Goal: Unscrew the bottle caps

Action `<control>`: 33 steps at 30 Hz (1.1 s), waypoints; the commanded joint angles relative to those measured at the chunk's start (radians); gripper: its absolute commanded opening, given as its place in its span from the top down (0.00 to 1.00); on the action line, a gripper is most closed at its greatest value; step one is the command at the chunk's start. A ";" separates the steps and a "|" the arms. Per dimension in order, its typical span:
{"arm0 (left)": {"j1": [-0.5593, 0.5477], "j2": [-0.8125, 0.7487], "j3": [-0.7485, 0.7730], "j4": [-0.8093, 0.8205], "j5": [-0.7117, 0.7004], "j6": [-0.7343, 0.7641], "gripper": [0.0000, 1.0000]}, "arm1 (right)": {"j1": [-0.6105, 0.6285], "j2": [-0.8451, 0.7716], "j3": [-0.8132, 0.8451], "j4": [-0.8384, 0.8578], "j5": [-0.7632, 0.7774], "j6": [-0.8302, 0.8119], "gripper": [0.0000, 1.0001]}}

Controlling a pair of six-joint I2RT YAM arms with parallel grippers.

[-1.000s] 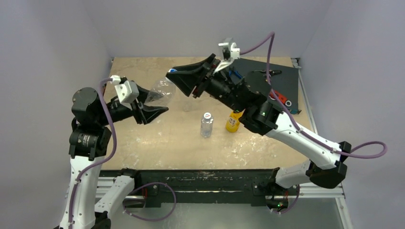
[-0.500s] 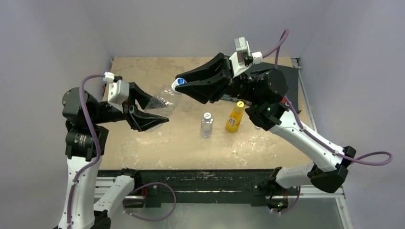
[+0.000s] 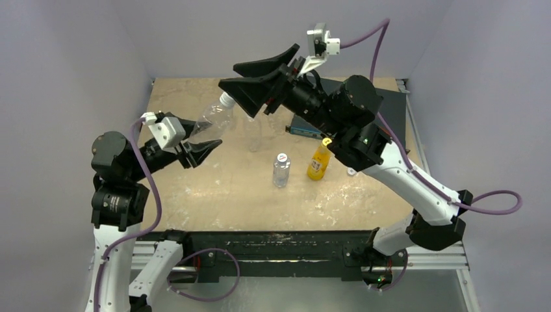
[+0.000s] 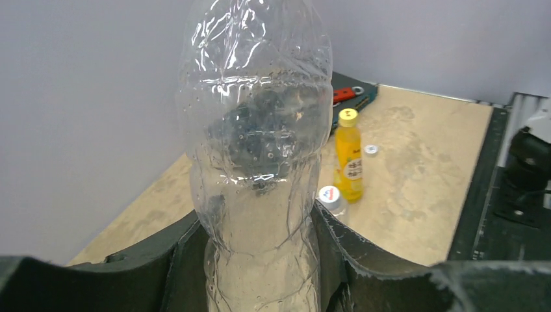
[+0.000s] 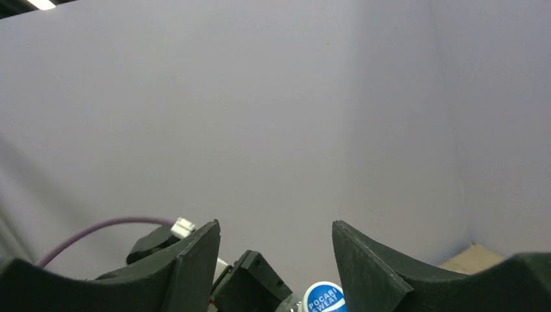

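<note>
Between the left gripper's [image 4: 260,227] fingers [image 4: 185,260] sits the big clear bottle [image 4: 256,117], clamped low on its crumpled body, one black pad pressing each side, neck pointing up and away from the wrist. And over at that neck end, the right gripper [image 5: 274,227] has its jaws standing well apart, nothing between the pads! The blue-topped cap [image 5: 324,299] shows just below the gap, nearer the right-hand finger, printed face turned to the wrist camera; whether it touches a finger I cannot tell. From above, both arms hold this meeting high off the table [image 3: 188,188], the bottle tilted between them. Beyond the left gripper, past the held bottle, the orange-yellow bottle [image 4: 349,166] stands upright with its yellow cap [image 4: 349,117] on, and just nearer the tool a small clear bottle [image 3: 281,172] shows its white cap [image 4: 329,194]. A loose white cap [image 4: 371,149] lies flat on the table just past the orange-yellow one. Another clear bottle [image 3: 254,134] stands under the right gripper's reach; its top I cannot make out.
</note>
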 commanded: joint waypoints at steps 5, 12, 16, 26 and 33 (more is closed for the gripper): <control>0.004 -0.025 -0.044 0.047 -0.251 0.149 1.00 | 0.061 0.107 0.148 -0.257 0.346 -0.032 0.38; 0.004 -0.024 -0.043 0.039 -0.222 0.145 1.00 | 0.065 0.104 0.118 -0.212 0.348 -0.043 0.42; 0.005 -0.021 -0.040 0.036 -0.215 0.141 1.00 | 0.065 0.114 0.126 -0.214 0.345 -0.036 0.43; 0.004 -0.012 -0.033 0.064 -0.201 0.093 1.00 | 0.065 0.131 0.134 -0.200 0.272 0.008 0.79; 0.005 0.028 0.019 0.107 -0.049 -0.080 1.00 | 0.060 0.083 0.069 -0.109 0.087 -0.108 0.94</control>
